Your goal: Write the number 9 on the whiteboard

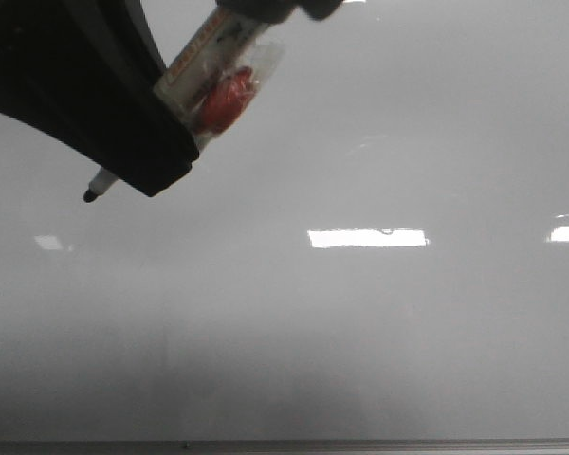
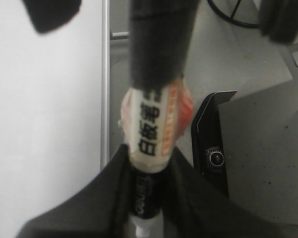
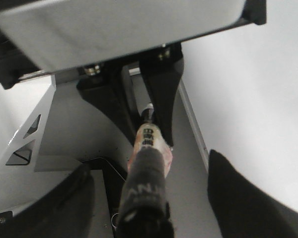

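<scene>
**Ana:** Progress first: how much of the number 9 is on the large glossy pale grey-white whiteboard (image 1: 360, 322)?

**Ben:** None that the front view shows. The board carries only bright rectangular light reflections and no black line. It fills that view, with its thin grey metal frame along the bottom.

**Ana:** And the pen?

**Ben:** A black-tipped whiteboard marker wrapped in pale tape with orange and red patches (image 1: 209, 71) slants down to the left from the top middle of the front view. Its dark tip pokes out below a black arm part. Whether the tip touches the board cannot be told from here.

**Ana:** Who holds it?

**Ben:** The left gripper (image 2: 144, 198); its black fingers (image 2: 89, 208) are clenched around the lower barrel in the left wrist view. The right gripper (image 3: 154, 218) is at the edge of its own view, its dark fingers standing apart on either side of the marker's padded rear end with space between, so it looks released.

**Ana:** So what remains?

**Ben:** Seemingly everything: loop, top stroke and tail.
</scene>
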### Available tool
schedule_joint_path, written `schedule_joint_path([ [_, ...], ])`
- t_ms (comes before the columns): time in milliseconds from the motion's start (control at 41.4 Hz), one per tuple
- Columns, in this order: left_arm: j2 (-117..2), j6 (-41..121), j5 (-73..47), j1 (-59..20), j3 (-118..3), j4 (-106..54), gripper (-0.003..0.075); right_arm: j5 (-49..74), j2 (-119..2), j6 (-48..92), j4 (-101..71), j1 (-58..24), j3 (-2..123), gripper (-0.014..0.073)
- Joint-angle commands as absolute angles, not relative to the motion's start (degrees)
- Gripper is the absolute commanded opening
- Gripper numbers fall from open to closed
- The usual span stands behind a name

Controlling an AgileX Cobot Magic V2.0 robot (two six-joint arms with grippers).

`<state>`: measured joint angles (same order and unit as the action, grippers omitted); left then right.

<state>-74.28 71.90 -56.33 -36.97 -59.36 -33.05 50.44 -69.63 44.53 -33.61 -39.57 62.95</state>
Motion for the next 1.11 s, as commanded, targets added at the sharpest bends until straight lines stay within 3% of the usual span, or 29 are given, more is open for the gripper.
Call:
schedule_joint_path([
  [0, -72.6, 71.8, -55.1, -37.5, -61.2, -35.8, -0.0019, 48.2, -70.7, 45.7, -36.7, -39.7, 65.8, 0.0507],
  [97, -72.6, 71.8, -55.1, -37.5, -61.2, -35.8, -0.0019, 48.2, -71.7, 46.4, -38.0, -39.7, 66.2, 0.0468],
  [290, -72.6, 71.8, -53.9, -37.5, -61.2, -35.8, -0.0019, 48.9, -72.9, 46.4, -38.4, -39.7, 66.3, 0.0169],
  [435, -72.6, 71.1, -52.5, -37.5, -61.2, -35.8, -0.0005, 49.2, -73.5, 46.4, -38.4, -39.6, 66.4, -0.0001],
  [532, -72.6, 69.3, -52.1, -37.3, -61.2, -35.8, 0.0112, 49.2, -73.4, 46.4, -38.4, -39.6, 66.6, -0.0064],
  [701, -72.6, 66.7, -50.6, -37.1, -61.2, -35.8, 0.0513, 48.2, -72.8, 46.4, -38.0, -39.3, 66.5, -0.0067],
  [773, -72.6, 66.4, -49.9, -37.1, -61.2, -35.8, 0.0587, 48.0, -72.2, 46.4, -37.4, -38.7, 66.1, -0.0067],
  [918, -71.2, 62.5, -48.5, -37.1, -61.2, -33.9, 0.0523, 47.9, -69.8, 46.4, -37.5, -33.1, 63.2, -0.0067],
  [1087, -67.2, 55.7, -48.9, -34.4, -60.1, -30.7, 0.0256, 46.6, -65.7, 46.4, -39.6, -22.9, 58.4, -0.0067],
])
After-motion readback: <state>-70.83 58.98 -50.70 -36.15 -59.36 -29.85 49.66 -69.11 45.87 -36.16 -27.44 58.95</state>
